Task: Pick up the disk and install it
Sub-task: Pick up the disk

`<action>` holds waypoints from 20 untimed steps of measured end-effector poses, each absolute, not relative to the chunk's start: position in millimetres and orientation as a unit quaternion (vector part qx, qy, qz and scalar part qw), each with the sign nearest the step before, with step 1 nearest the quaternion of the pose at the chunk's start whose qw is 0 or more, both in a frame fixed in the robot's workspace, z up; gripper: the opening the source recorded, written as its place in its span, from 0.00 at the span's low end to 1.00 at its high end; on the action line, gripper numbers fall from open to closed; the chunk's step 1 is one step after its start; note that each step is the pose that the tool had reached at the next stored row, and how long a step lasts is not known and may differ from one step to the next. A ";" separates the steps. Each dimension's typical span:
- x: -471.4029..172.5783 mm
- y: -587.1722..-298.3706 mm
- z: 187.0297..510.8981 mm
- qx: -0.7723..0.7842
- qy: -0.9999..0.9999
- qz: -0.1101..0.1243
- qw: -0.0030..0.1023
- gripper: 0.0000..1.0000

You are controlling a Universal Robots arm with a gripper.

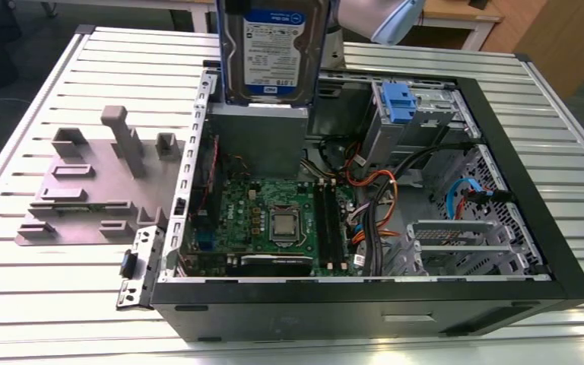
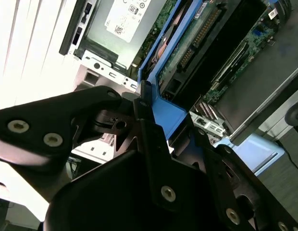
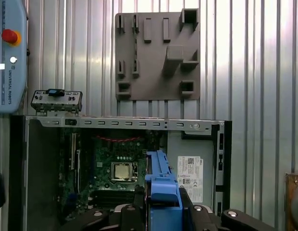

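Observation:
The disk (image 1: 271, 49) hangs upright in the air above the back edge of the open computer case (image 1: 535, 228), its white-and-blue label facing the exterior camera. Blue carrier rails frame it. In both wrist views my gripper (image 3: 162, 197) (image 2: 166, 118) is shut on the disk's blue carrier (image 3: 161, 183) (image 2: 163, 108), one black finger on each side. In the second wrist view the disk's (image 2: 187, 43) green circuit-board underside faces the camera, and the case interior lies beyond it.
A grey slotted stand (image 1: 99, 182) (image 3: 158, 53) lies on the slatted metal table (image 1: 28, 296), at the exterior view's left of the case. A drive bay with a blue clip (image 1: 398, 103) sits at the case's back. Motherboard (image 1: 271, 220) and cables (image 1: 394, 198) fill the case floor. A pendant (image 3: 9, 57) rests on the table.

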State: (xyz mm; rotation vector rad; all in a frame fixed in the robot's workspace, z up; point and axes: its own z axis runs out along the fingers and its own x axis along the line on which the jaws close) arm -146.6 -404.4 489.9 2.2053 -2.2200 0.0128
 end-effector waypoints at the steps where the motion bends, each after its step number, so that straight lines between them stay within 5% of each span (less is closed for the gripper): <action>1: -145.6 -405.3 489.8 0.705 -0.710 0.004 0.006 0.36; 20: -115.4 -414.6 485.9 0.701 -0.713 0.004 0.006 0.36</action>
